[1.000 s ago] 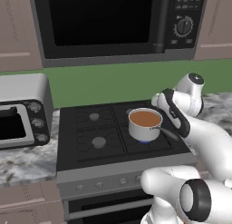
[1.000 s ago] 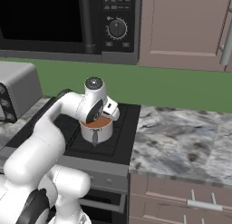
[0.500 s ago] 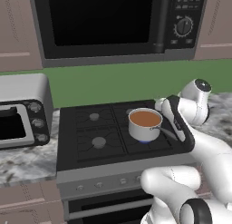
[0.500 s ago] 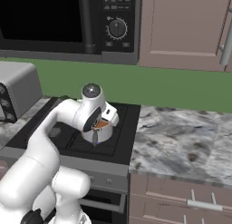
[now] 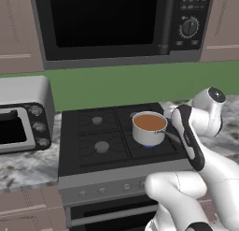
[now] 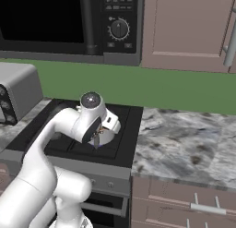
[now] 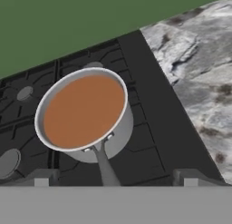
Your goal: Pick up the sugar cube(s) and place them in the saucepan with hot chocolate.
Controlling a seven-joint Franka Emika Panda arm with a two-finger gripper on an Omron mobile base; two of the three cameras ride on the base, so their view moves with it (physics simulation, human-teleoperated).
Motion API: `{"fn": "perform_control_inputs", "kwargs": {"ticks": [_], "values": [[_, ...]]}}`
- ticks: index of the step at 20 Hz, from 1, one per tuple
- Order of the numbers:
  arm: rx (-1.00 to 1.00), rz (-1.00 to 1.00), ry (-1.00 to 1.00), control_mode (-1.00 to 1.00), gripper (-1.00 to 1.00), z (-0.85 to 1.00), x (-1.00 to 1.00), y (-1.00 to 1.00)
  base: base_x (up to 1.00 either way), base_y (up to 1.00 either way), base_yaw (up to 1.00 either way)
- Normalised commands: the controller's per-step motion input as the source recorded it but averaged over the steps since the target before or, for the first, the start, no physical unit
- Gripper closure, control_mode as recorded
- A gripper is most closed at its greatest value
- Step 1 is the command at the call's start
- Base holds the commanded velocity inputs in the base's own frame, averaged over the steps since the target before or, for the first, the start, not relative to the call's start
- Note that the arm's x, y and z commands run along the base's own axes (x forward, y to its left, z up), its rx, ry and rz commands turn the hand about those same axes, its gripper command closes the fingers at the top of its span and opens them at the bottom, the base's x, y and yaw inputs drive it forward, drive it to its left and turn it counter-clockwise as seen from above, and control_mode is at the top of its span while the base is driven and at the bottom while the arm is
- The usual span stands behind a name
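Note:
The saucepan with hot chocolate (image 5: 149, 127) stands on the stove's right burner; it is a small steel pan full of brown liquid. In the hand view the saucepan (image 7: 84, 112) lies just ahead, and its dark handle (image 7: 105, 166) points back toward me. My gripper (image 7: 115, 178) is open, with nothing between its fingertips (image 7: 43, 177). In the right base view my gripper (image 6: 101, 131) hangs in front of the pan and hides it. The sugar cubes are out of view.
The black stove (image 5: 107, 142) has a grey marble counter (image 6: 184, 144) to its right. A silver toaster oven (image 5: 21, 115) stands on the counter at the left. A black microwave (image 5: 116, 24) hangs above the stove, with a green wall behind.
My hand has drawn back from above the pan, to the right and toward the stove's front edge. The gripper has stayed open and the pan has not moved.

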Motion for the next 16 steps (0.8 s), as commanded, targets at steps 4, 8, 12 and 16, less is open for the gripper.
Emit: {"fn": "perform_control_inputs", "kwargs": {"ticks": [4, 8, 12, 16], "values": [[0.05, 0.00, -0.10, -1.00, -1.00, 0.00, -0.25, -0.11, 0.00, 0.00, 0.00], [0.07, 0.00, -0.12, -1.00, -1.00, 0.01, -0.27, -0.15, 0.00, 0.00, 0.00], [0.08, 0.00, -0.11, -1.00, -1.00, 0.00, -0.20, -0.24, 0.00, 0.00, 0.00], [0.06, 0.00, -0.04, -1.00, -1.00, 0.00, -0.06, -0.31, 0.00, 0.00, 0.00]]}}
